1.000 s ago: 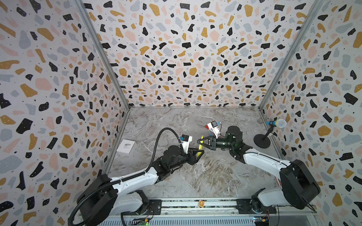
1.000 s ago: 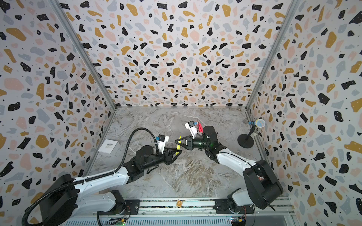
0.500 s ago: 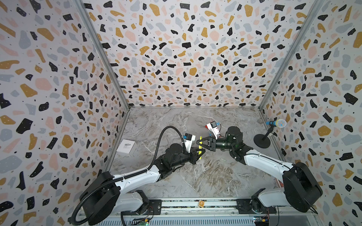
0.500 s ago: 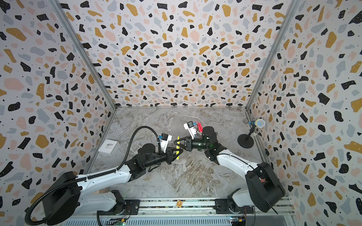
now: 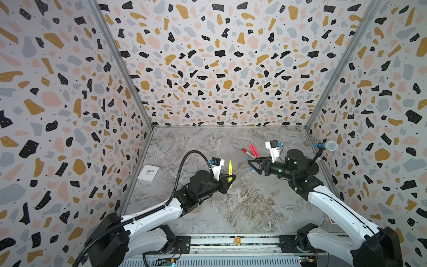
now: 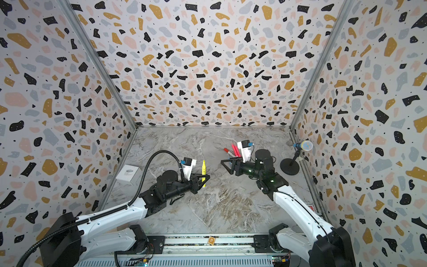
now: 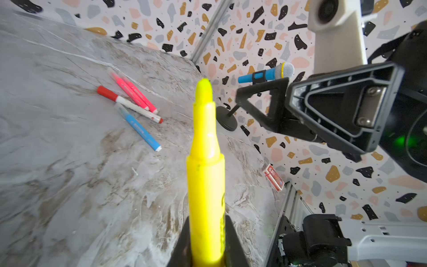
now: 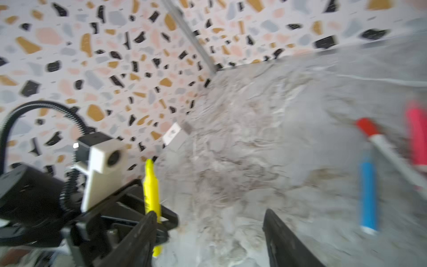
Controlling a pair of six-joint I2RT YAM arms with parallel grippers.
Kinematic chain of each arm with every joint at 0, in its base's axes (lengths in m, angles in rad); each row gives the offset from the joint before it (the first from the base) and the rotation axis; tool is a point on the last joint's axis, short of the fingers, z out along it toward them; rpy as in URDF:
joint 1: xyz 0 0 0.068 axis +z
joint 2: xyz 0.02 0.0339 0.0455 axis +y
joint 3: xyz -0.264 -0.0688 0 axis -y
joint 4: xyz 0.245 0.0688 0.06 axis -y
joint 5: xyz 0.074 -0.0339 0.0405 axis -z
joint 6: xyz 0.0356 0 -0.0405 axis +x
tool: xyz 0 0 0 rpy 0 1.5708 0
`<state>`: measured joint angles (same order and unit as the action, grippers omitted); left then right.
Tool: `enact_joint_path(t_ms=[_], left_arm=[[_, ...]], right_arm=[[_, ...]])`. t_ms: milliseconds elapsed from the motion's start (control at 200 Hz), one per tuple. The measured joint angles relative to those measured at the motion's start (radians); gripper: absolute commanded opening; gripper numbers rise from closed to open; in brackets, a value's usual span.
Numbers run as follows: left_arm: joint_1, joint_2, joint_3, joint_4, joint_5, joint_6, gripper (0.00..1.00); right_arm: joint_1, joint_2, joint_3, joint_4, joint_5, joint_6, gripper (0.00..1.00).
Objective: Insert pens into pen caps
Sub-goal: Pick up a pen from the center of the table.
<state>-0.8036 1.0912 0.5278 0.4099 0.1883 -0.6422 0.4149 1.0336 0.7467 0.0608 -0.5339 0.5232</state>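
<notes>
Since a second ago the right gripper (image 5: 253, 164) is backing off from the yellow pen (image 5: 230, 170), its fingers standing spread and empty. The left gripper (image 5: 231, 179) is clenching that pen's lower barrel between its fingers, with the tip sticking up past them. Two pink pens (image 7: 132, 93), a white pen (image 7: 129, 106) and a blue pen (image 7: 139, 129) are lying on the table (image 5: 242, 208) close by the right fingertips.
</notes>
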Motion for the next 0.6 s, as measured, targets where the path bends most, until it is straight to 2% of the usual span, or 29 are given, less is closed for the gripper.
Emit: enact_joint_path(t_ms=[115,230,400,601], left_arm=[[0.012,-0.043,-0.047,-0.024,-0.033,-0.002,0.00],[0.013,-0.052,-0.095,-0.046,-0.045,-0.008,0.00],[0.013,-0.076,-0.128,-0.074,-0.067,-0.010,0.00],[0.013,-0.098,-0.127,-0.078,-0.079,-0.010,0.00]], right_arm=[[-0.015,-0.027,-0.019,-0.158,0.085,-0.022,0.80],[0.031,-0.043,-0.137,-0.216,0.109,0.000,0.80],[0.065,-0.031,-0.299,-0.243,0.118,0.043,0.80],[0.053,0.045,-0.325,-0.190,0.136,0.057,0.80]])
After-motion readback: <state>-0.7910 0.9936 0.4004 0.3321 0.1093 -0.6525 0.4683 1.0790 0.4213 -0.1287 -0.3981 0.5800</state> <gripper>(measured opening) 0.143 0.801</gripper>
